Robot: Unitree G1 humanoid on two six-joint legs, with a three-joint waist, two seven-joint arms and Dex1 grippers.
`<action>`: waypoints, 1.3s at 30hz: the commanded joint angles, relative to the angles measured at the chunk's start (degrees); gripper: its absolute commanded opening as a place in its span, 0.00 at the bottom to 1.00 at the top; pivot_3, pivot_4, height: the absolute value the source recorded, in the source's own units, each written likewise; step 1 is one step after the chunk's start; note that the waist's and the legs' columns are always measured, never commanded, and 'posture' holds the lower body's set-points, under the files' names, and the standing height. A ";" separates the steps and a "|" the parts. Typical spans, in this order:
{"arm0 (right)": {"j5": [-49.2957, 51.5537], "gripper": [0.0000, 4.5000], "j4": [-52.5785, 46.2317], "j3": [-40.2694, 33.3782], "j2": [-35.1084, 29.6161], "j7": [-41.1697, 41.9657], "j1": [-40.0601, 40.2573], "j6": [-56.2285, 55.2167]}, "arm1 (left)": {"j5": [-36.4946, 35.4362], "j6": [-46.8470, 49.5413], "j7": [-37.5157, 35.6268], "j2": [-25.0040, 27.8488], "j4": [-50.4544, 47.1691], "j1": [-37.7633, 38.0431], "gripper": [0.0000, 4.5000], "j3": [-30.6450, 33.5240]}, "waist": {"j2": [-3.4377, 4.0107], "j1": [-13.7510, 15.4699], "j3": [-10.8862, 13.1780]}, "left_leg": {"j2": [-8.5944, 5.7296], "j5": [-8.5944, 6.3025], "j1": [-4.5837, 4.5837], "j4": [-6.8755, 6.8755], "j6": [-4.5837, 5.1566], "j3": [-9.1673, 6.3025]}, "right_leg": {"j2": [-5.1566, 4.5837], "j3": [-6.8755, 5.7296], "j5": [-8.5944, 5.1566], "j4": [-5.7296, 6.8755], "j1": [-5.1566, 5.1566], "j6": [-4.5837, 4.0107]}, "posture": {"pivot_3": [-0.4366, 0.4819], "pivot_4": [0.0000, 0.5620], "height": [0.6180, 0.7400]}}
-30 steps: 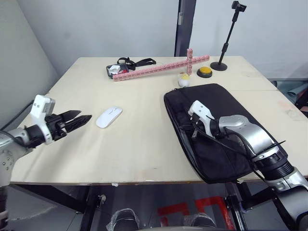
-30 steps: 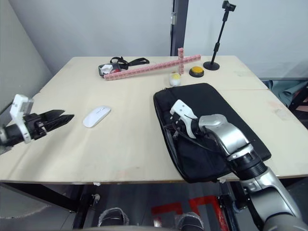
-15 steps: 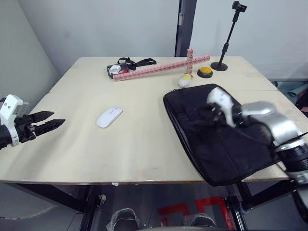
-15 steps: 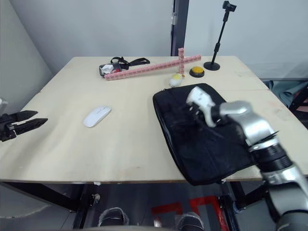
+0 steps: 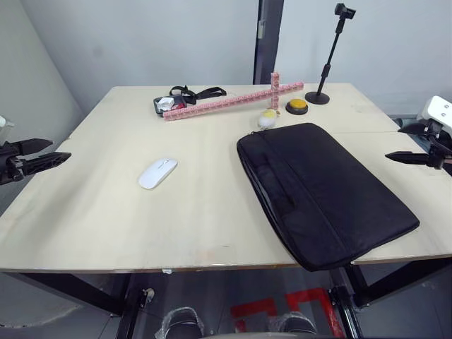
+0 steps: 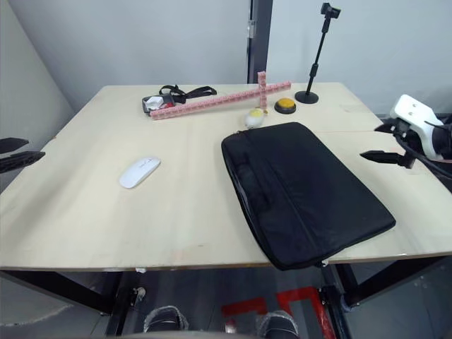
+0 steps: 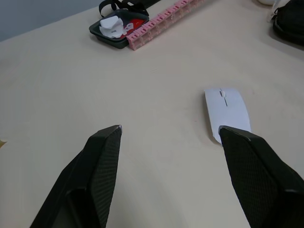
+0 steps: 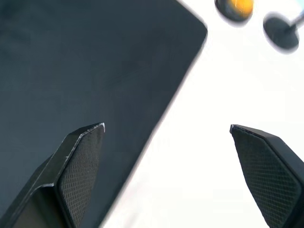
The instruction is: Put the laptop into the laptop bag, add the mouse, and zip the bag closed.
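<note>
Black laptop bag (image 5: 325,191) flat | white mouse (image 5: 157,172) apart | left pincer (image 7: 168,135) spread | right pincer (image 8: 166,128) spread

Beside the mouse (image 7: 227,114), the laptop bag (image 7: 289,23) is cut off at the picture's edge. The yellow button (image 8: 233,7) beyond the bag is blurred.

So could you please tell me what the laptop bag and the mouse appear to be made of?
The laptop bag looks like matte black woven fabric, slightly creased at its strap handle. The mouse looks like smooth, glossy white plastic, judging by its even sheen.
</note>
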 commanded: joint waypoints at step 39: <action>28.81 1.00 -38.13 -8.78 23.48 0.38 -2.26 26.06 | -7.59 9.33 9.52 -15.00 -28.45 26.20 1.00 18.47 | -0.09 0.64 -0.05 | 0.01 -0.10 0.03 0.09 0.16 -0.04 | 0.03 -0.06 -0.11 0.04 -0.04 -0.91 | 0.48 0.27 1.00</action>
